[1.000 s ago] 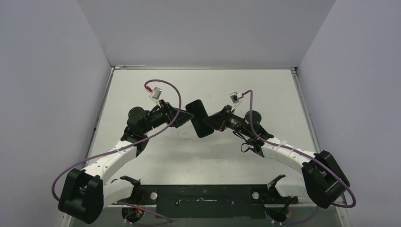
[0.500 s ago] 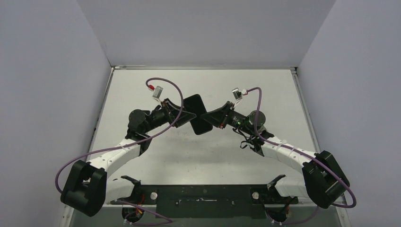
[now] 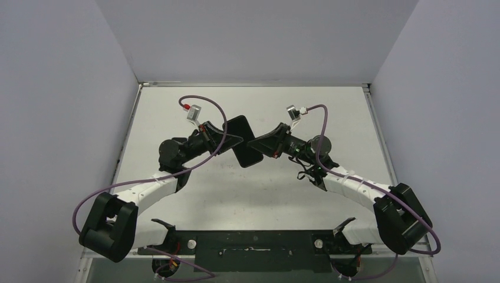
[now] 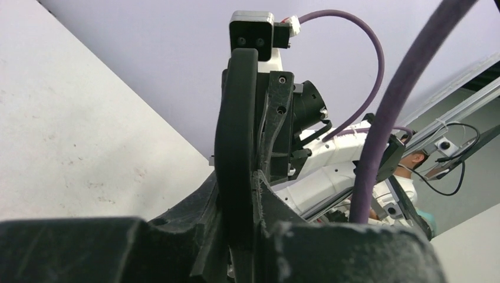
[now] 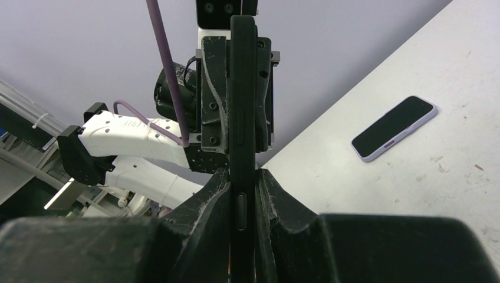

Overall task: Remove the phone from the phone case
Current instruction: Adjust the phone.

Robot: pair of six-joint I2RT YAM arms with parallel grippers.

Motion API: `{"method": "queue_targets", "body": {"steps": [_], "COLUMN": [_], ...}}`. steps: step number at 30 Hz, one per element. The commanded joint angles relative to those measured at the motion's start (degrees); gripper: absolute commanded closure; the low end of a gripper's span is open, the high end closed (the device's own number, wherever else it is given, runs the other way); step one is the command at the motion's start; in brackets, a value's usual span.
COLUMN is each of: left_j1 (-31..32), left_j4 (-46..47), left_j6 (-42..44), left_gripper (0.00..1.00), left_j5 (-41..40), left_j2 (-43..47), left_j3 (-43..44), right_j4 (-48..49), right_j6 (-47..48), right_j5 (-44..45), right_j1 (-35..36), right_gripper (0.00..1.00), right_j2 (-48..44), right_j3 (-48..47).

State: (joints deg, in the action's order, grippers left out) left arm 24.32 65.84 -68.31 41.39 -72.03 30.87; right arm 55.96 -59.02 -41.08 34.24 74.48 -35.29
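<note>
**Overhead and wrist views.** The table [image 3: 177,112] is spanned by two arms that meet above its middle: the left arm [image 3: 147,188] comes in from 8 o'clock and the right arm [image 3: 354,188] from 4 o'clock.

The case [image 3: 240,131], a black slab, is held off the table between them. Its long axis runs from 11 to 5 o'clock in the overhead view. It is clamped from both sides. The left gripper [image 3: 233,140] is closed over its 9 o'clock edge and the right gripper [image 3: 257,145] over its 3 o'clock edge, each with one finger pressed to either face. In both wrist views the case is seen edge-on and upright, so whether anything sits inside it cannot be told.

The phone [image 5: 394,128] — pale-rimmed, dark screen up — is seen only in the right wrist view. There it lies flat on the table at 2 o'clock of the case, well apart from it and from both grippers. It cannot be found in the overhead view, so which arm is nearer to it cannot be told.

The extraction is judged complete. The coming move is judged to turn on the case being lowered clear of the phone — not onto it.
</note>
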Motion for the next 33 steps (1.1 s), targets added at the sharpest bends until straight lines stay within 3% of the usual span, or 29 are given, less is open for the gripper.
{"method": "queue_targets", "body": {"steps": [1,4,8,13,19,21,24,33], "left_j1": [0.12,0.12,0.56,4.59,5.04,5.31,5.39,5.74], "left_j4": [5.6,2.94,0.5,0.14,0.75,-4.45,-4.28,-5.9], "left_j6": [-2.74,-3.66,-4.91,-5.76,-6.12,-4.4,-4.94,-9.79], "left_gripper": [1.0,1.0,1.0,1.0,1.0,1.0,1.0,1.0], "left_j5": [-0.12,-1.47,-5.62,-9.98,-16.55,-22.28,-29.86,-42.62], "left_j2": [0.67,1.29,2.5,2.85,1.64,3.58,5.99,10.99], "left_j3": [1.25,1.47,0.47,-1.15,-3.26,-3.34,-4.77,-8.04], "right_j4": [7.07,5.51,0.07,-8.99,-11.2,-13.43,-15.7,-15.95], "right_j6": [-0.07,0.55,4.04,9.73,12.23,13.23,14.96,13.3], "right_j5": [-0.73,-0.42,1.92,4.68,3.43,1.97,0.05,6.7], "right_j1": [0.84,1.09,1.01,0.94,-0.42,-1.27,-2.07,-1.15], "right_gripper": [1.0,0.98,0.77,0.42,0.14,0.12,0.07,0.01], "right_j2": [1.47,2.71,1.59,-1.47,-4.99,-5.65,-7.64,-11.04], "right_j3": [-4.79,-6.09,-6.24,-5.68,-3.27,-2.78,-2.16,1.92]}}
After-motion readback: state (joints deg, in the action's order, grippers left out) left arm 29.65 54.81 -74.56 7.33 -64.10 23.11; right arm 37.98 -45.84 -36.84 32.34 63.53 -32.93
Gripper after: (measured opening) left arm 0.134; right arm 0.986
